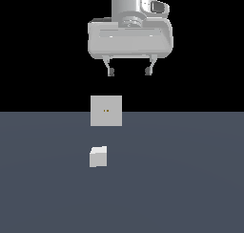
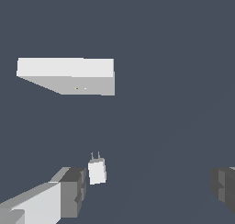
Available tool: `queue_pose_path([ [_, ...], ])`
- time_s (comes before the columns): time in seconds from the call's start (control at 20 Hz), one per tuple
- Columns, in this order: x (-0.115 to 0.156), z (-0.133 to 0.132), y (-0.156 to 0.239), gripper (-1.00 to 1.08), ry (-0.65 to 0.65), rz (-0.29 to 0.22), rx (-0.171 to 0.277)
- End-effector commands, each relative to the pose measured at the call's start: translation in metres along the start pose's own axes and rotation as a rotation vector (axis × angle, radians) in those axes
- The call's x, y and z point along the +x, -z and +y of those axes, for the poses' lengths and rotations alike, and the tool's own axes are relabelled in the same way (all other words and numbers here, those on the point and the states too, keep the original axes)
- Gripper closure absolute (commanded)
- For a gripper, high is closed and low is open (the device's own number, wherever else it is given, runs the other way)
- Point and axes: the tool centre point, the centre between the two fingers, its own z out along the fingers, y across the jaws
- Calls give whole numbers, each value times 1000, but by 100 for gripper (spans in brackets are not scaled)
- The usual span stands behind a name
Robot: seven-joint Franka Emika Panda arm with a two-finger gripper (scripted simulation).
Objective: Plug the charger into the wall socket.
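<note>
Hanging high above the table [image 1: 190, 189], the gripper [image 1: 129, 72] is held with jaws wide apart and empty; the charger [image 1: 98, 156] is seen lying near the wall socket [image 1: 106, 111], apart from it.

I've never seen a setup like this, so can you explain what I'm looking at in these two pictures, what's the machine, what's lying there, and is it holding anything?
These are simulator renders of one robot arm. The exterior view, from a camera off the arm, shows its gripper hanging above a dark floor, fingers apart, holding nothing. On the floor stand an upright square plate, the wall socket, with tiny dots at its centre, and a small pale block, the charger, apart from it. The wrist view comes from a camera on the arm looking down: the charger shows two thin prongs, and the grey fingers frame the picture's edges.
</note>
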Motion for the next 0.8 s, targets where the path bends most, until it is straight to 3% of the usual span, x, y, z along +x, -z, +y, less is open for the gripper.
queue_pose_path([
  [0.0,-4,-3,-4,-92,6,12,2],
  [0.75,-42,-27,-51,-92,65,141,17],
])
